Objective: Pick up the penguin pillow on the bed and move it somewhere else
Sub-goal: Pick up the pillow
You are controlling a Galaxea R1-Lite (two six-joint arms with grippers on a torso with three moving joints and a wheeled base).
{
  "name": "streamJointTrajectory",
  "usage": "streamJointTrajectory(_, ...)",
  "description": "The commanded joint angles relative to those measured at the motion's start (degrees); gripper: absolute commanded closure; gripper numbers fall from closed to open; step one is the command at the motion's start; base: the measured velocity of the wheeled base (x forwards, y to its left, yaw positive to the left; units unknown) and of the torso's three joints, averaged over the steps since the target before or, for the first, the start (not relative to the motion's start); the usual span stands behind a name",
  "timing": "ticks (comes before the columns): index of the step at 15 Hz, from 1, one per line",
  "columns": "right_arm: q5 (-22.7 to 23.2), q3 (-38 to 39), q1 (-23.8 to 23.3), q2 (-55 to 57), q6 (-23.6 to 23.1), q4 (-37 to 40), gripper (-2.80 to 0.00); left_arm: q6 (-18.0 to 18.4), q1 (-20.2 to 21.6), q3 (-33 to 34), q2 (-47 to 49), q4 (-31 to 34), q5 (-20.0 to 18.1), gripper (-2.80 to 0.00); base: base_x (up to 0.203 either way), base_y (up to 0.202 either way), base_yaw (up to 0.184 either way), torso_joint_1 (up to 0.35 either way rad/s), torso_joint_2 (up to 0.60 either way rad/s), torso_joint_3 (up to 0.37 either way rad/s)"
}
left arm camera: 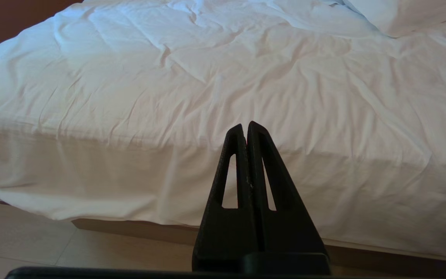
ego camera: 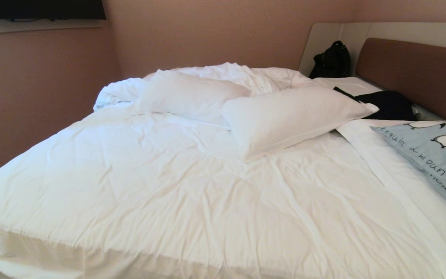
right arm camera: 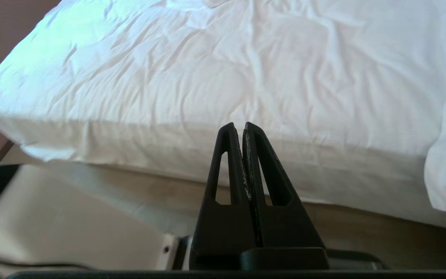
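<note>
White rumpled bed (ego camera: 168, 186) with two plain white pillows (ego camera: 289, 116) near its middle. Penguin pillow (ego camera: 436, 159) lies flat at the bed's right edge below the brown headboard (ego camera: 420, 73). Left gripper (left arm camera: 245, 128) and right gripper (right arm camera: 238, 130), both clenched empty, point at the bed's near side.

penguin pillow (ego camera: 436, 155) cut off at right edge

Penguin pillow (ego camera: 436, 155) on bed (ego camera: 149, 186), right of two pillows (ego camera: 285, 116).
</note>
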Motion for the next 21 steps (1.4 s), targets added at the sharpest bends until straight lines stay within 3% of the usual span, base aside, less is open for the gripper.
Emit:
streamJointTrajectory(1, -15.89, 6.3, -0.17, -3.75, -1.35, -19.86, 0.0, -0.04, 0.0, 0.0, -0.02, -0.01, 0.0, 0.0, 0.0, 0.0, 0.0, 0.0, 0.0, 0.0)
streamJointTrajectory(6, -18.56, 16.91, -0.2, -8.29, -9.26, -32.25, 0.0, -0.04, 0.0, 0.0, -0.02, -0.01, 0.02, 0.0, 0.0, 0.0, 0.0, 0.0, 0.0, 0.0)
streamJointTrajectory(16, -18.3, 31.42, -0.2, -8.27, -11.6, -36.89, 0.0, -0.04, 0.0, 0.0, -0.02, -0.01, 0.02, 0.0, 0.0, 0.0, 0.0, 0.0, 0.0, 0.0)
streamJointTrajectory(21, -16.67, 34.65, -0.2, -8.27, -11.99, -37.98, 0.0, -0.04, 0.0, 0.0, -0.02, -0.01, 0.02, 0.0, 0.0, 0.0, 0.0, 0.0, 0.0, 0.0)
